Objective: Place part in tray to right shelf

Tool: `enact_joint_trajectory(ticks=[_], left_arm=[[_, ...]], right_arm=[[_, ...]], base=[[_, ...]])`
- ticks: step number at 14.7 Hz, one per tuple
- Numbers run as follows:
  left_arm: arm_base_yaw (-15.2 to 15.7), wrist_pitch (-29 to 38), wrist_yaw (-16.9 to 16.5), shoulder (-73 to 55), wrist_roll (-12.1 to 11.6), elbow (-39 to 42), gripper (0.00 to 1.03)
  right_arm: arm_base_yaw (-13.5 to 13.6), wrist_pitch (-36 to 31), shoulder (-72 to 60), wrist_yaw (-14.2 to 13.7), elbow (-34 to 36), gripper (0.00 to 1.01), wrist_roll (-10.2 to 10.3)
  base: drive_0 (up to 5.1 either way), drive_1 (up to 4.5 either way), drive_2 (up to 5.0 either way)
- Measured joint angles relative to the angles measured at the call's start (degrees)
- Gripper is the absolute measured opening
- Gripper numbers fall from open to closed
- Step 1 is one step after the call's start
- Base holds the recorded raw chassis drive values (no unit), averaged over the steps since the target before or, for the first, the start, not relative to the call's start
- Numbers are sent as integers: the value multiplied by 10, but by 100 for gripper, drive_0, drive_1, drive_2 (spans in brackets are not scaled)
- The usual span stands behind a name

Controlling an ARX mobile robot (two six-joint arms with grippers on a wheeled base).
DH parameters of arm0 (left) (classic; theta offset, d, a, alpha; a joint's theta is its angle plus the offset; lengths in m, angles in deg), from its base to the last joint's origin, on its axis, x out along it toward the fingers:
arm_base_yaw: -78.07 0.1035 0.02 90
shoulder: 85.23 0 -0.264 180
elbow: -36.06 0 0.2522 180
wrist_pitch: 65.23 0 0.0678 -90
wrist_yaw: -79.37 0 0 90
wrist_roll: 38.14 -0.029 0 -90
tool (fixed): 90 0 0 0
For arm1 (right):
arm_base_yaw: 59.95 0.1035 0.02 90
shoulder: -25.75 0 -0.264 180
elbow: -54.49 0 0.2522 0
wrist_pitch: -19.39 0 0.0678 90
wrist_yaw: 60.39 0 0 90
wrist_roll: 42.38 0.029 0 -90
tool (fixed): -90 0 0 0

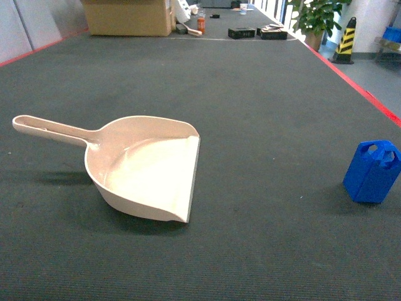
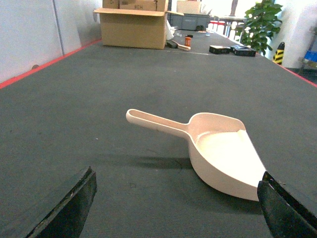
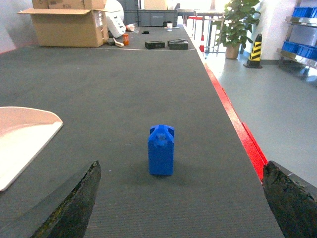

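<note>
Part [image 3: 161, 156]: dead ahead of the right jaws, centred in the gap, well short of being enclosed, upright on the table [image 3: 124, 89] with lugs and holes at the top. Right jaws spread wide and empty, one finger [image 3: 74, 208] low on each side of the wrist view.

Step in hand, judged from that: pick up the part. Best done by driving straight forward and down along the present line, no sideways correction needed. Close across the flat side walls, low enough to clear the rounded lugs, since a pinch on the lugs would likely slip or twist. Keep the fingertips just off the table so the block is not nudged over; tall and narrow, probably tips easily. Lift straight up before swinging.

Further out, to the left of the right jaws: tray [image 3: 20, 139], open mouth and pale beige lip facing the part, well apart from it.

Left jaws likewise released and holding nothing, fingers [image 2: 69, 208] wide, tray ahead and slightly right of centre, handle [image 2: 156, 121] pointing left. Worth approaching the handle only once the part lies inside.

Beyond the table's red edge, far right: steel rack [image 3: 302, 52] with blue crates [image 3: 303, 12]; cannot tell whether that is the right shelf.
</note>
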Motion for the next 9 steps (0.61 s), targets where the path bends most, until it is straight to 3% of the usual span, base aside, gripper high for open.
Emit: enact_joint_trajectory(ticks=[9], left_arm=[[0,0,0,0,0,0,98]], right_arm=[[0,0,0,0,0,98,0]], base=[[0,0,0]])
